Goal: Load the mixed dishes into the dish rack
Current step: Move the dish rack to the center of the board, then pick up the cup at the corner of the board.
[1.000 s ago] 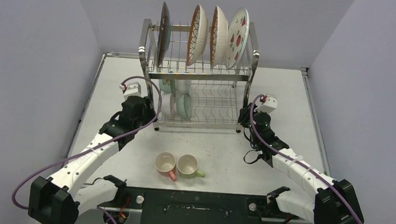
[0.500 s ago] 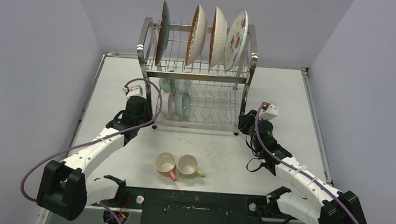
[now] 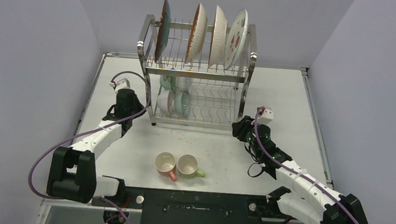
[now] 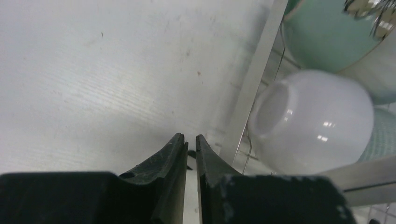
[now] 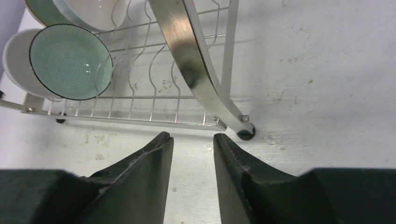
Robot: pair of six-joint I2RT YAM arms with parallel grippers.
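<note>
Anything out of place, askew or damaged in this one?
Nothing broken or spilled. Only the pink mug and green mug are outside the rack, side by side on the table; plates and bowls stand in its slots.

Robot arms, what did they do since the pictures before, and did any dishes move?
The left gripper pulled back leftward, away from the dish rack, and closed its fingers almost fully, holding nothing. The right gripper slid nearer and leftward, toward the rack's front right foot, jaws apart. The plates up top, the pink mug and the green mug stayed put.
</note>
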